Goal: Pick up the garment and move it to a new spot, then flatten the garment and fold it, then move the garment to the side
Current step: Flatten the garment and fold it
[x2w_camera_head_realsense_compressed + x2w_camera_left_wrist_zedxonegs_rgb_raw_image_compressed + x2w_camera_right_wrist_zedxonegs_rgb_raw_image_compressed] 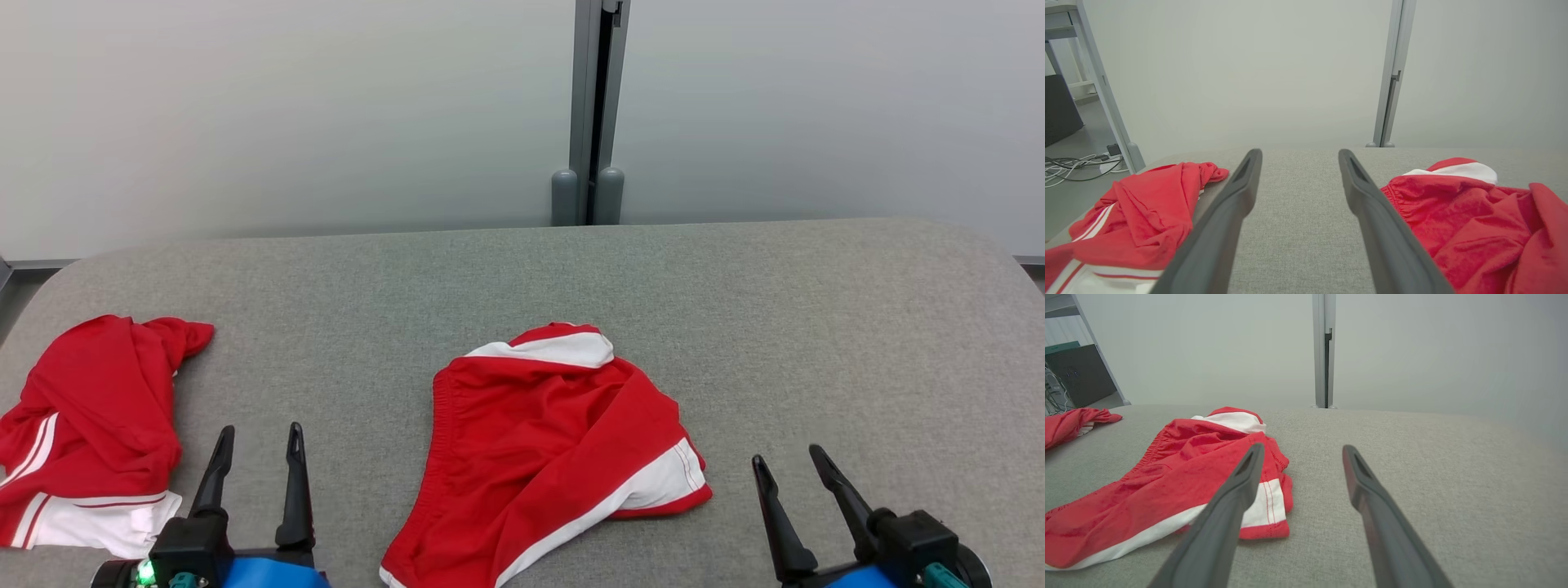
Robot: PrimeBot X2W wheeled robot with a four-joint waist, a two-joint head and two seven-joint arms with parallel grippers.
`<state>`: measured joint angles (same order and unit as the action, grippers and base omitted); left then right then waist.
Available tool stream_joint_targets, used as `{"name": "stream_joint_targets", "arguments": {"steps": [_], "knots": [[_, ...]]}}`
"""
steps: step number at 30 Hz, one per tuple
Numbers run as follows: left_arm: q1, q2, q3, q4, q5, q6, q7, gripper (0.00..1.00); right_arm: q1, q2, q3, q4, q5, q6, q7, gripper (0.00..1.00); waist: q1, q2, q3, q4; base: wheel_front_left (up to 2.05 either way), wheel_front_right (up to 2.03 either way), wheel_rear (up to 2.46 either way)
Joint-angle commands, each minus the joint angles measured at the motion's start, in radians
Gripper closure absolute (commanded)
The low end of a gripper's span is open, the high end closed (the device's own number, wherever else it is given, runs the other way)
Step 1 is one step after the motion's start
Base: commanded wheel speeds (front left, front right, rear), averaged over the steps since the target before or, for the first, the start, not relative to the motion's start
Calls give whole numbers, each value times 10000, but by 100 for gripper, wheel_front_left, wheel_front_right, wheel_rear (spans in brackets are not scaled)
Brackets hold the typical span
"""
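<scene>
The red shorts (547,441) lie crumpled at the middle of the grey counter (816,327), toward its near edge, between the two hands and touching neither. They look like thin, light, limp cloth, so they should sag and drape when lifted and slide easily over the felt-like top, with nothing fragile about them. One pinch would probably leave them hanging in a bunch. Two holds well apart look better: the gathered waistband (441,425) on the left for the left hand (261,429), and the white-trimmed leg hem (665,482) on the right for the right hand (787,454). A pinch may catch more layers than wanted, since folds overlap there.

Both hands hover low near the counter's near edge with fingers spread apart, holding nothing.

By count there are two red garments: the shorts, and a second red garment (90,416) with white stripes, heaped at the far left. There are two hands and one counter.
</scene>
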<state>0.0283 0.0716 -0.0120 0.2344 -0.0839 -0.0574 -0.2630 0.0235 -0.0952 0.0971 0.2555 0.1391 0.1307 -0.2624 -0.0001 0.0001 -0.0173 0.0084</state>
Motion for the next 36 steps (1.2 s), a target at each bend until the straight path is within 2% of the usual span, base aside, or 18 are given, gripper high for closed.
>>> {"name": "stream_joint_targets", "arguments": {"steps": [1,11,23,36], "knots": [[141,108,70,-47,81,-49,-27,0,257,92,-93,-40,-98,1,-36,0,1,-1,3,16,0,0,0],[239,112,214,-102,220,-108,-27,0,566,316,-270,129,-288,1,-36,0,1,-1,87,131,0,0,0],[-40,-16,112,-170,241,-55,-27,0,-571,187,356,662,-308,1,-37,0,1,-1,254,343,0,0,0],[-372,-123,-86,-109,145,-81,-27,0,-2289,-124,1024,2872,-122,3,249,0,1,-1,685,810,0,0,0]]}}
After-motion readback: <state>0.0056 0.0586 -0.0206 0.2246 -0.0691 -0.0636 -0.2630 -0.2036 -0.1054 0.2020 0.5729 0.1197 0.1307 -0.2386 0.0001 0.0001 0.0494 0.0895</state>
